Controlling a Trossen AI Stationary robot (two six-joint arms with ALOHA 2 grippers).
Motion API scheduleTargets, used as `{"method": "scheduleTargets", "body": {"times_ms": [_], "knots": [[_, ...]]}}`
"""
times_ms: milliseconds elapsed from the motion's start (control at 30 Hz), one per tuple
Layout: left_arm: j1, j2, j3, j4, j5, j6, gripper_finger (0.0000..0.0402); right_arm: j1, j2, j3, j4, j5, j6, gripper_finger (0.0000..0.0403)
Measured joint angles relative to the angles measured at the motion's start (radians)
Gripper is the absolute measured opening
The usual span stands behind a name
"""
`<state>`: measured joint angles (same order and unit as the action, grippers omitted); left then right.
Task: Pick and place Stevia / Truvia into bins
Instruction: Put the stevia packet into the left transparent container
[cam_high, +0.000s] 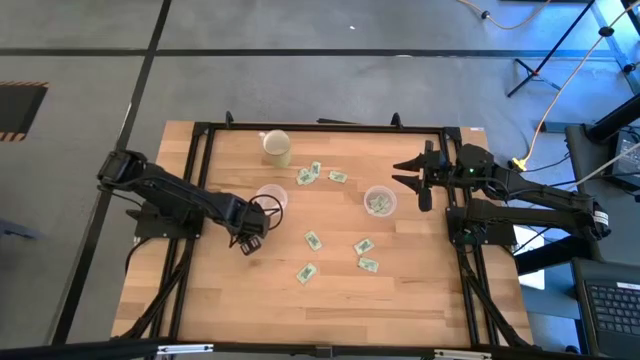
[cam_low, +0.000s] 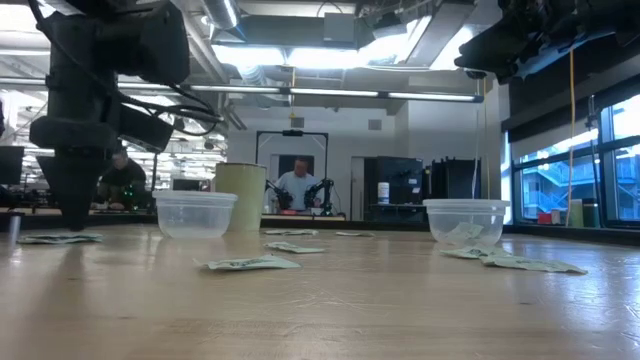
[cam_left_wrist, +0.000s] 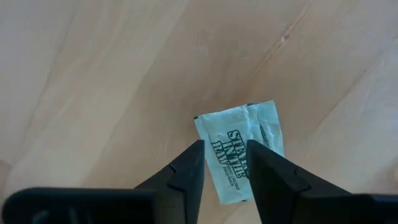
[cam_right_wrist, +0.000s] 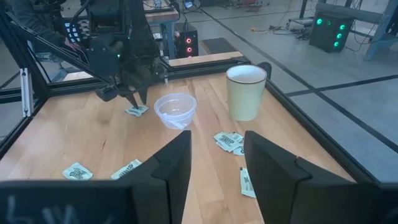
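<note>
The left hand (cam_high: 247, 240) hovered low at the counter's (cam_high: 420, 300) nine o'clock, fingers (cam_left_wrist: 186, 171) slightly parted astride a packet (cam_left_wrist: 239, 149), gripping nothing. The right hand (cam_high: 425, 178) waited open and empty at two o'clock.

light: bright overhead | glare: ceiling lamps (cam_low: 300, 55) | blur: low view foreground

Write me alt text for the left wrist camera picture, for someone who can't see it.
The left gripper points down at a pale green rectangular paper Stevia packet lying flat on the light wooden table, its two dark fingers open and straddling the packet's printed face. A second packet seems to lie partly under the first.
</note>
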<state>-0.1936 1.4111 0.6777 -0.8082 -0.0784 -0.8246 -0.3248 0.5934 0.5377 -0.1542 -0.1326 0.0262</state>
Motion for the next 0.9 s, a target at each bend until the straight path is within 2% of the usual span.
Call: {"method": "scheduleTargets", "body": {"times_ms": [267,600,900], "knots": [[0.000,0.035,0.000,0.022,0.010,0.000,0.0071,0.000,0.000,0.000,-0.011,0.000,0.004,0.0152],[0.000,0.082,0.004,0.034,0.030,0.000,0.0059,0.000,0.000,0.000,-0.013,0.000,0.020,0.0152],[0.000,0.083,0.003,0.040,0.035,0.000,0.0011,0.000,0.000,0.000,-0.031,0.000,0.020,0.0152]]}}
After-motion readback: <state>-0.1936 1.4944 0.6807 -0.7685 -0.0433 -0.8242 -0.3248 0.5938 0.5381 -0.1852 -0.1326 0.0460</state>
